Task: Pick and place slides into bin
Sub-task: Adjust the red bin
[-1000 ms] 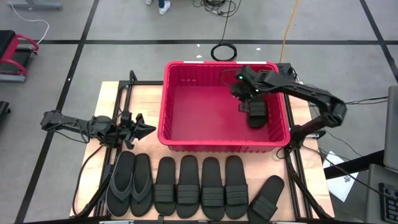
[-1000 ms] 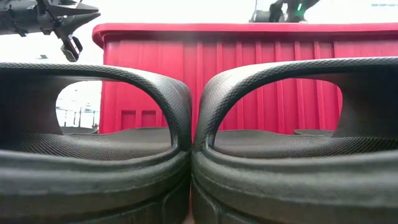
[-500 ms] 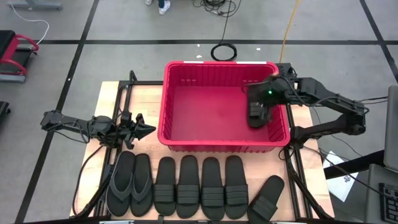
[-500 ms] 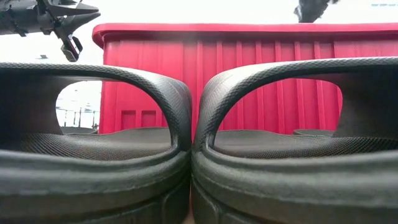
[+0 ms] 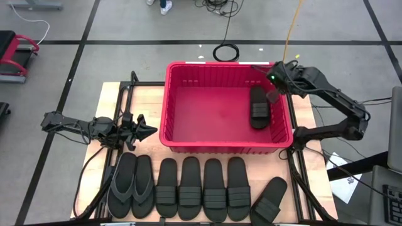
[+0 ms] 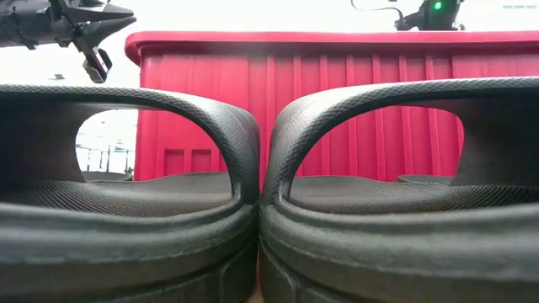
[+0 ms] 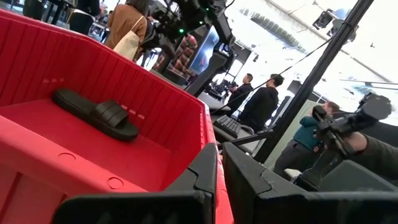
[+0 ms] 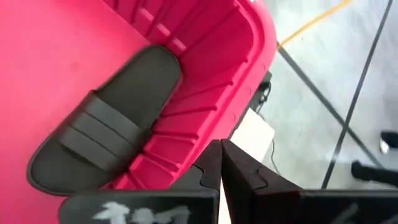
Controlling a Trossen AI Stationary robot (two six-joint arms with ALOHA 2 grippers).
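Observation:
The red bin (image 5: 164, 107) stands mid-table. One black strapped slide (image 5: 259, 107) lies sole-down on the bin's floor along its right wall; it also shows in the right wrist view (image 8: 106, 134) and the left wrist view (image 7: 96, 113). My right gripper (image 5: 274, 86) is shut and empty, above the bin's far right corner. My left gripper (image 5: 149, 130) is shut and empty, left of the bin. Several more slides (image 5: 202, 187) and two flip-flops (image 5: 133, 185) lie in a row at the near edge.
One slide (image 5: 270, 199) lies askew at the near right end of the row. The two nearest slides (image 6: 253, 210) fill the low view in front of the bin wall (image 6: 337, 101). People stand in the room beyond the table.
My right gripper has gone up and toward the table's far right, from over the slide inside the bin to above the bin's far right corner. The slide stays lying on the bin floor by the right wall.

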